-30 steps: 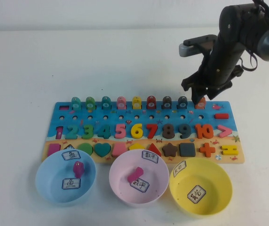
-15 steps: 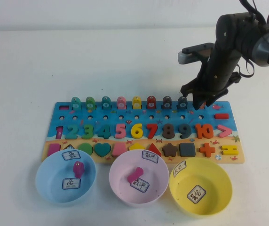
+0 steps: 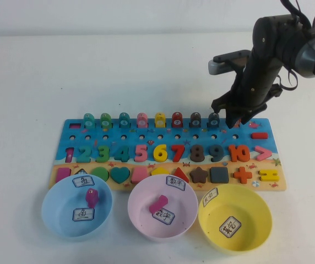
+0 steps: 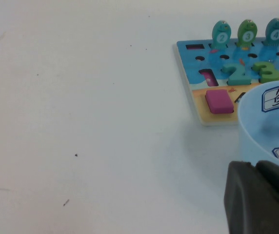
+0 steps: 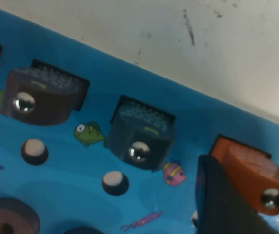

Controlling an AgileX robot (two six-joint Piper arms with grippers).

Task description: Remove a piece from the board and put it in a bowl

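The board (image 3: 72, 138) lies across the table, with a row of fish pieces standing along its far edge. My right gripper (image 3: 235, 120) is down at the right end of that row, and its body hides the piece in the high view. In the right wrist view the orange piece (image 5: 249, 173) sits in its slot on the board (image 5: 71, 161), with my right gripper (image 5: 254, 190) shut on it, one finger on each side. The light blue bowl (image 3: 55, 220) stands front left. My left gripper (image 4: 259, 195) hangs above the table, left of that bowl (image 4: 256, 136), fingers together and holding nothing.
A small magenta piece (image 3: 92, 197) lies in the blue bowl. The pink bowl (image 3: 141, 220) holds another magenta piece, and the yellow bowl (image 3: 256, 214) stands to its right. Dark fish pieces (image 5: 139, 134) stand next to the orange one. Bare white table lies beyond the board.
My right gripper has come down over the orange piece, and its fingers have closed in on it. The bowls and the left arm have not moved.
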